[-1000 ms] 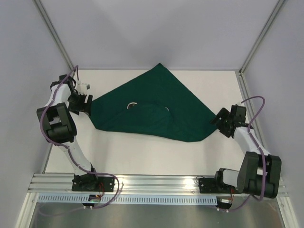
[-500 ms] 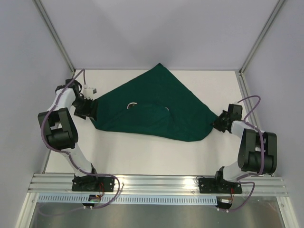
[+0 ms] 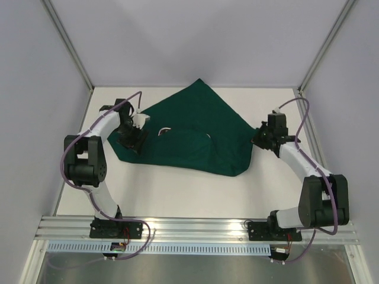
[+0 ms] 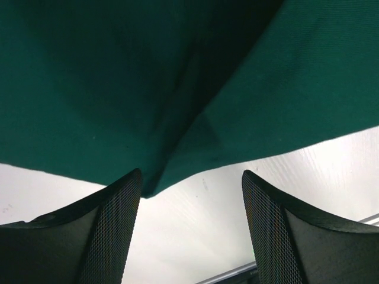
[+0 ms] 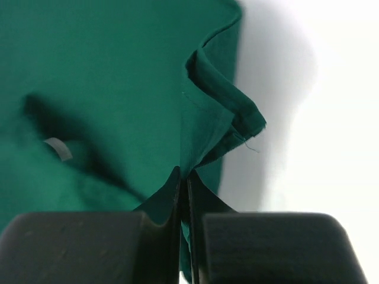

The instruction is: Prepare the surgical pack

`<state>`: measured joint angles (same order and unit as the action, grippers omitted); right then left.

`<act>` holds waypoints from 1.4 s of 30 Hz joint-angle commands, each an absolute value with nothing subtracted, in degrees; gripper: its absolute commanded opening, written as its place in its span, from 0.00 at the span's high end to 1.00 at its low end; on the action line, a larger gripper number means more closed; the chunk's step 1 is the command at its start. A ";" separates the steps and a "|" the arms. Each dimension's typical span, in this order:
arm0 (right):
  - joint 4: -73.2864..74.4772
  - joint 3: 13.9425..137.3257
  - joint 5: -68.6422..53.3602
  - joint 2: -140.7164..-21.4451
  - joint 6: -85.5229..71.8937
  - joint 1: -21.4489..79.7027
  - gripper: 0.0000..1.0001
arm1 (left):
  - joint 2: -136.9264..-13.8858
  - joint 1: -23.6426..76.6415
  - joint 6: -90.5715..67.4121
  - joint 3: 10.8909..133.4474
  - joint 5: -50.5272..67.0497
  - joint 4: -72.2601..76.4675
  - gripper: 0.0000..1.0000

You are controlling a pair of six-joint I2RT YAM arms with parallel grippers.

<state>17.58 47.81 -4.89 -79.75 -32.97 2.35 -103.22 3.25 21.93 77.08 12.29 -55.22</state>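
Pinching the right-hand corner of the dark green cloth [image 3: 195, 115], the right jaws are pressed flat together on a doubled fold of fabric. The right wrist view shows the crease rising straight out from between them, with the hem curling over just beyond. The grip sits at the very corner, which I judge suits a fold toward the middle: held there, the whole flap follows the right arm [image 3: 296, 163]. The cloth lies on the worktop [image 3: 177, 189], roughly centred, its far point close to the back edge. A low hump [image 3: 189, 141] near its middle suggests something wrapped underneath. A thin pale curve [image 3: 164, 129] peeks out beside the hump, perhaps a steel rim, but it is too small to be sure. On the other side the left jaws stand wide and hold nothing. They sit at the cloth's left corner, whose tip hangs just in front of one pad [image 4: 112, 236] in the left wrist view, with bare worktop below. That placement reads as lining up for a matching grasp, so both side corners can fold over the hump; the left corner is not yet caught
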 commanded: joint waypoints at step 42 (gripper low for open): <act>9.57 103.54 -6.33 -123.15 -40.00 45.70 0.46 | -108.46 3.26 21.54 84.81 8.61 -52.20 0.21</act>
<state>11.86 101.69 -5.87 -128.40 -43.64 45.50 -112.84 4.43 21.23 81.97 9.23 -50.92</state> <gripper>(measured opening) 0.530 0.784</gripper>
